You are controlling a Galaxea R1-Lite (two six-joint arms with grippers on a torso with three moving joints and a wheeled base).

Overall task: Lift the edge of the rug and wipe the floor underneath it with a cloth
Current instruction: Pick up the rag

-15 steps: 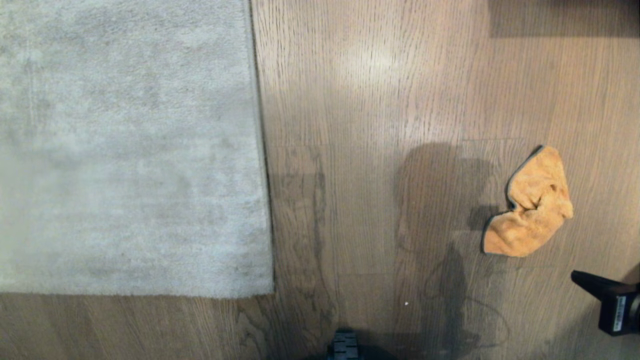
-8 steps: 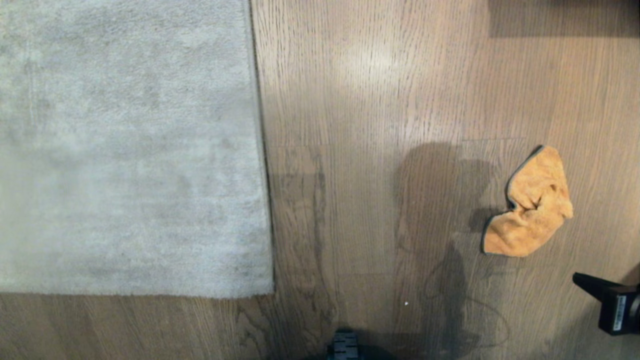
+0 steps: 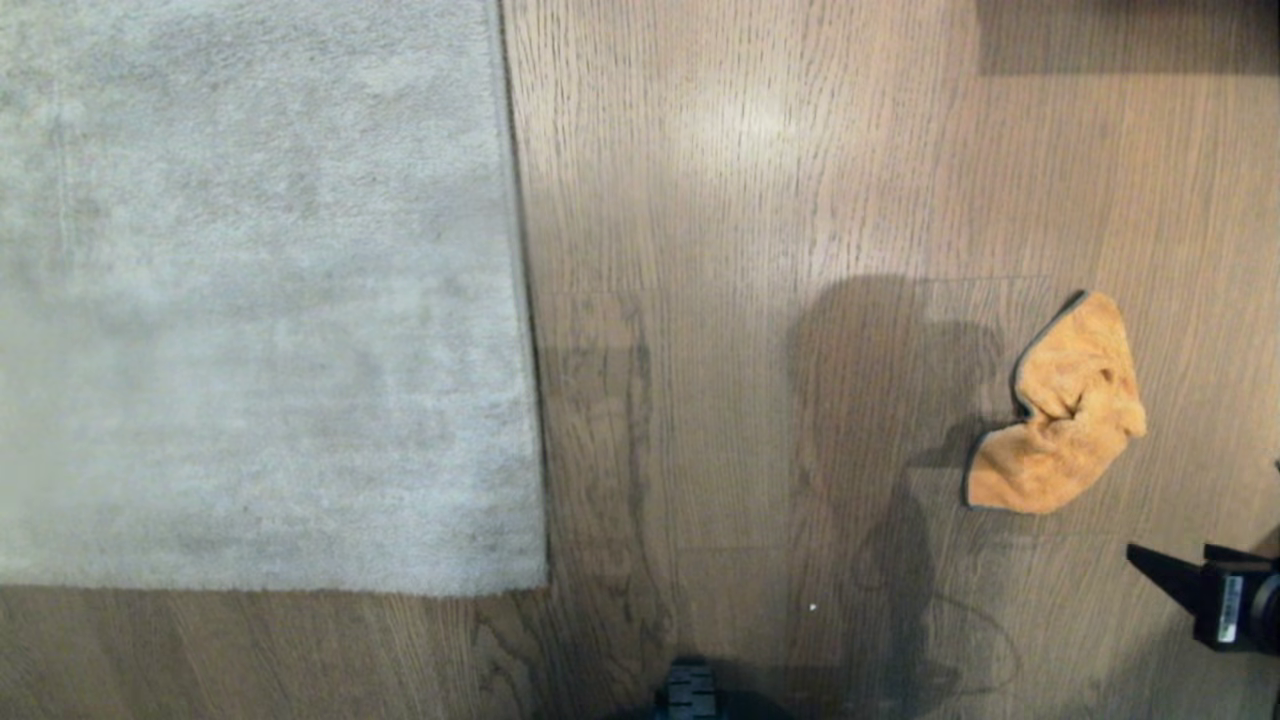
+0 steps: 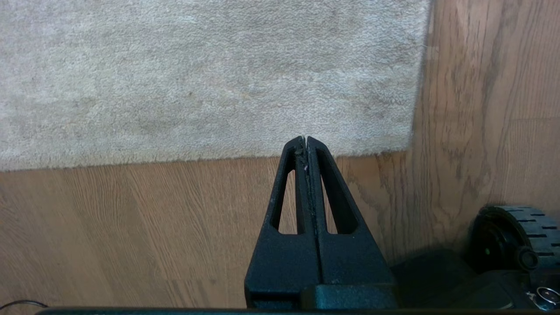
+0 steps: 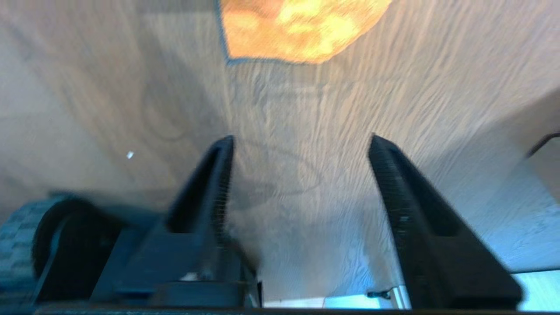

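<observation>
Right claw (image 5: pixel 302 144) spread, one cloth (image 3: pixel 1062 410), one rug (image 3: pixel 250 300)

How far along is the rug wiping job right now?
Nothing is done yet: the rug lies flat, its edge unlifted. In hand: the right pincer, open and empty, faces the cloth lying on the floor. The left pincer is shut near the rug's corner. Left: grab the cloth, lift, wipe.

We see the right gripper (image 3: pixel 1165 570) only partly in the head view, its body cut by the frame's edge. In the right wrist view, the cloth (image 5: pixel 302 30), ahead of its parted fingers (image 5: pixel 218 175), is cropped and blurred. The rug (image 3: pixel 250 300) overruns two edges.
</observation>
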